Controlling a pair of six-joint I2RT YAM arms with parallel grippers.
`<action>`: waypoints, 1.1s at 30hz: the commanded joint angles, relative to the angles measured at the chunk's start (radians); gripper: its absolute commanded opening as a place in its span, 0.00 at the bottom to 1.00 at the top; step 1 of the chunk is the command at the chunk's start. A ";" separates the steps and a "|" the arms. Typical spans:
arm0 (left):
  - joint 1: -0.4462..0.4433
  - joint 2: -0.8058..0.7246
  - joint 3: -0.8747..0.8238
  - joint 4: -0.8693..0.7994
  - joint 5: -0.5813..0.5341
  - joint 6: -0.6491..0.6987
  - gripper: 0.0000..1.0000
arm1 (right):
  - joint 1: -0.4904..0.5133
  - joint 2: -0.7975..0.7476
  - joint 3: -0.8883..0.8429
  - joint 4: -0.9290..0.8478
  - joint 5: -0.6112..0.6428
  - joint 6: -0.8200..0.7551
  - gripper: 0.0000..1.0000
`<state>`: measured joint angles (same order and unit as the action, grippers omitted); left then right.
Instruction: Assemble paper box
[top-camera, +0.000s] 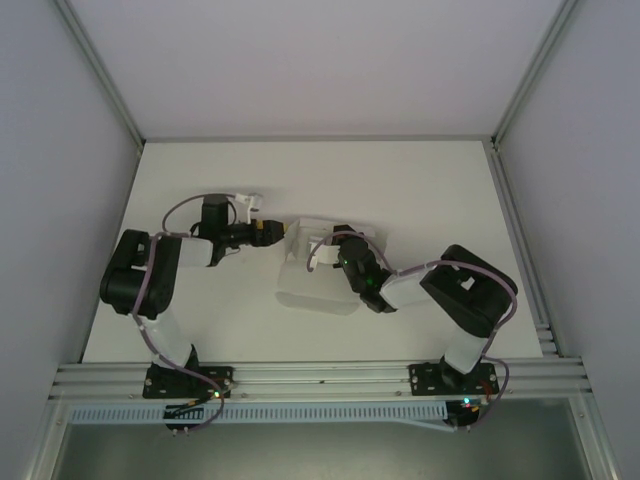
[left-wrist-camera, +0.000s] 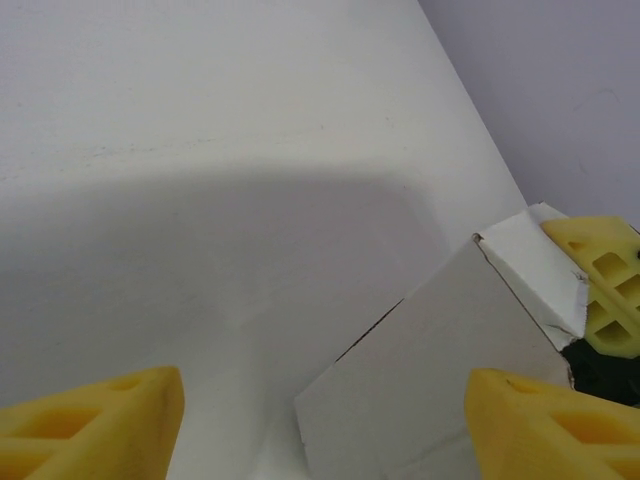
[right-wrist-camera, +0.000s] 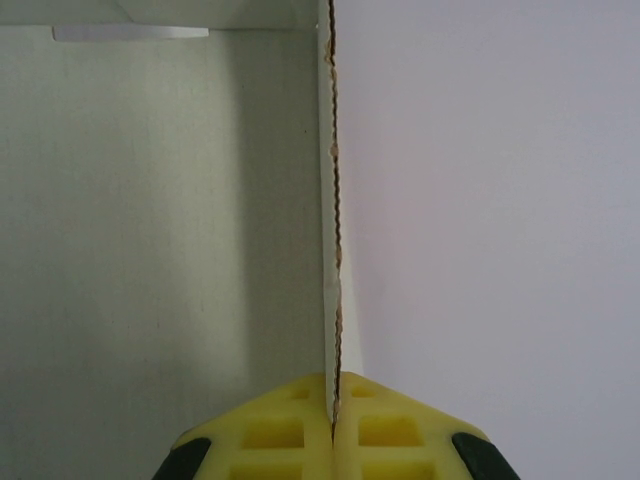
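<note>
Fingers of right gripper (right-wrist-camera: 333, 400) pinch thin wall edge of paper box (top-camera: 312, 293), sitting mid table (top-camera: 420, 180). Left gripper (left-wrist-camera: 320, 430) fingers spread, box panel between them. Box likely light, floppy, crease-prone; best held at wall edges near folds, gentle squeeze.

On my feed I count one paper box (top-camera: 308, 287), two arms, the left arm (top-camera: 150, 280) and the right arm (top-camera: 465, 295), two grippers, the left gripper (top-camera: 267, 231) and the right gripper (top-camera: 338, 246), and one white tabletop (top-camera: 430, 185).
</note>
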<state>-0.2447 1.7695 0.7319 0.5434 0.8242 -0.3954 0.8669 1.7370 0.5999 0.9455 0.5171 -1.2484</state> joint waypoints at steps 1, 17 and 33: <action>-0.030 -0.039 -0.023 -0.031 0.031 0.062 0.72 | 0.006 -0.026 0.013 -0.008 0.002 0.032 0.00; -0.128 -0.085 -0.073 -0.087 -0.074 0.170 0.59 | 0.006 -0.036 0.017 -0.059 -0.010 0.040 0.00; -0.203 -0.041 0.010 -0.119 -0.245 0.220 0.59 | 0.011 -0.045 0.012 -0.114 -0.044 0.073 0.00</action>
<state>-0.4324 1.7096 0.7116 0.4274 0.6277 -0.2058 0.8669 1.7088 0.6014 0.8684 0.5163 -1.2186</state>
